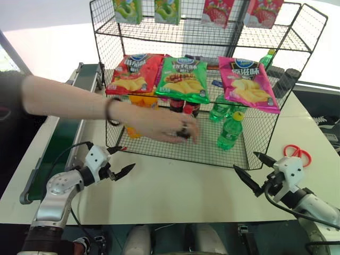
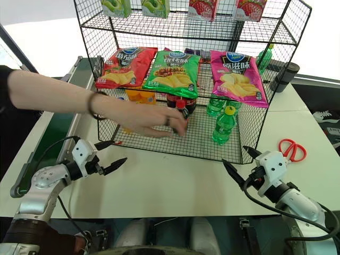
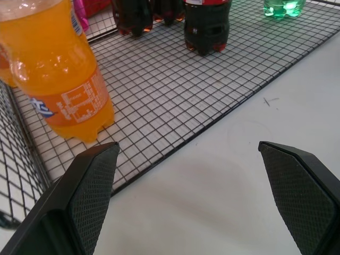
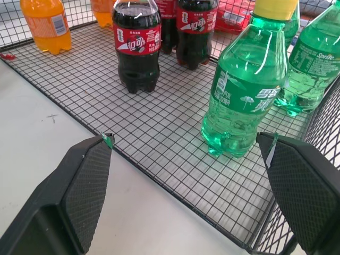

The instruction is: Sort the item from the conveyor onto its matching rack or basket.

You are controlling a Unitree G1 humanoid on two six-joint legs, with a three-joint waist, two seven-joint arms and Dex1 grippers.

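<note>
The green soda bottle (image 1: 230, 130) with a yellow cap stands upright on the bottom tier of the black wire rack (image 1: 265, 139), near its right side, also seen as the green bottle (image 4: 244, 90) in the right wrist view. My right gripper (image 1: 245, 161) hovers open over the table just in front of the rack's right corner, pointing at that bottle. My left gripper (image 1: 129, 157) is open and empty in front of the rack's left corner. The conveyor (image 1: 64, 133) runs along the table's left edge.
A person's hand (image 1: 170, 126) reaches into the bottom tier onto a cola bottle (image 4: 138, 48). An orange bottle (image 3: 58, 79) and more green bottles (image 1: 219, 109) stand there too. Chip bags (image 1: 183, 79) lie on the middle tier. Red scissors (image 1: 297, 154) lie at the right.
</note>
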